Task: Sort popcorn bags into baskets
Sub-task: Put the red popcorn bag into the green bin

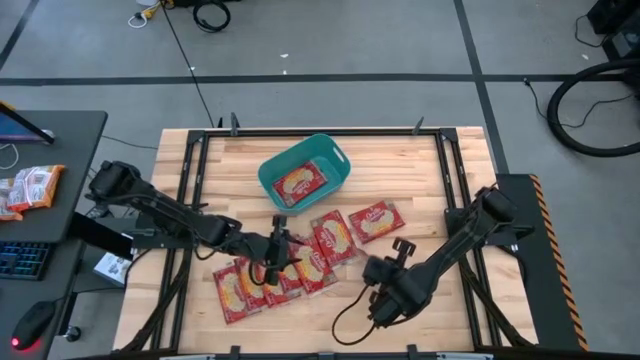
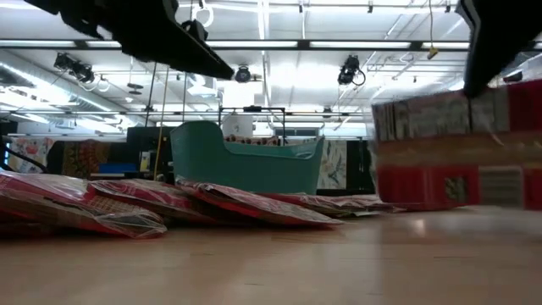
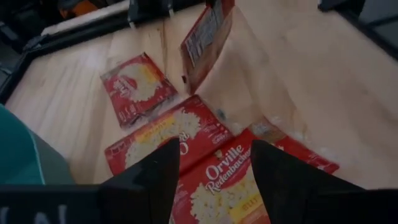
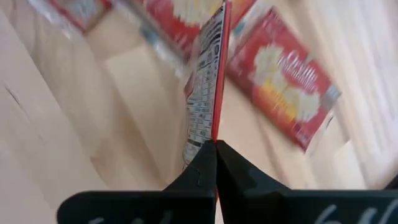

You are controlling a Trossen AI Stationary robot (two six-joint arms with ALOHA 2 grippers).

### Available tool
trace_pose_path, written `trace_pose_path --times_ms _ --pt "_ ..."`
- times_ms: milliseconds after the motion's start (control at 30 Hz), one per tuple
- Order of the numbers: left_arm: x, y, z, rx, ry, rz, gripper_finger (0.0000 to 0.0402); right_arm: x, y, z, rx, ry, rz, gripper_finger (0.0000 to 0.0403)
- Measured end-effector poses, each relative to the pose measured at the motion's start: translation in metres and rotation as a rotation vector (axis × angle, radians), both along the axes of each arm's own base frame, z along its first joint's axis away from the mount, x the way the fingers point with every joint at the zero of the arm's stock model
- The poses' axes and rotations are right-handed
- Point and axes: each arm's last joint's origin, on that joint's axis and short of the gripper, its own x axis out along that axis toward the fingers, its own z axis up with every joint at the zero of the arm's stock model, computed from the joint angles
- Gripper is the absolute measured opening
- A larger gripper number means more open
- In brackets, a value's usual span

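Red popcorn bag (image 4: 210, 93) hangs edge-on in your right gripper (image 4: 215, 144), pinched only by a thin margin near the table's front, so it may slip before the teal basket (image 1: 335, 160); left gripper (image 3: 214, 168) hovers open, empty, over the pile (image 1: 275, 278).

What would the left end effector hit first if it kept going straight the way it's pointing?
Most likely the popcorn bag hanging from the right gripper: the left end effector is open and aimed more sideways than down, toward that bag. How far off it is is unclear.
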Motion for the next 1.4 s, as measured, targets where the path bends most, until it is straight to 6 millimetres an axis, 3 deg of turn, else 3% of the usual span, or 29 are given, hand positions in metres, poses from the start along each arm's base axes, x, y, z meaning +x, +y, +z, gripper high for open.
trace_pose_path --times_ms 267,433,633,833,1100,1400 --pt "-0.025 -0.002 0.041 -0.072 -0.130 -0.055 0.0189 0.018 -0.029 0.017 -0.062 -0.070 0.067 0.0001" --pt "-0.043 -0.003 0.057 -0.127 -0.152 -0.070 0.0185 0.034 -0.054 0.023 -0.051 -0.051 0.104 0.0002" --pt "-0.054 -0.008 0.053 -0.184 -0.068 -0.064 0.0185 0.050 -0.070 0.018 0.062 -0.038 0.147 0.0050" --pt "-0.054 -0.011 0.047 -0.221 -0.023 -0.046 0.0185 0.049 -0.084 0.001 0.081 0.052 0.148 0.0105" --pt "-0.057 -0.014 0.044 -0.268 0.008 -0.026 0.0185 0.034 -0.070 -0.034 0.246 0.118 0.174 0.0139" --pt "-0.055 -0.011 0.045 -0.269 -0.003 -0.004 0.0185 0.022 -0.056 -0.062 0.366 0.071 0.094 0.0190"
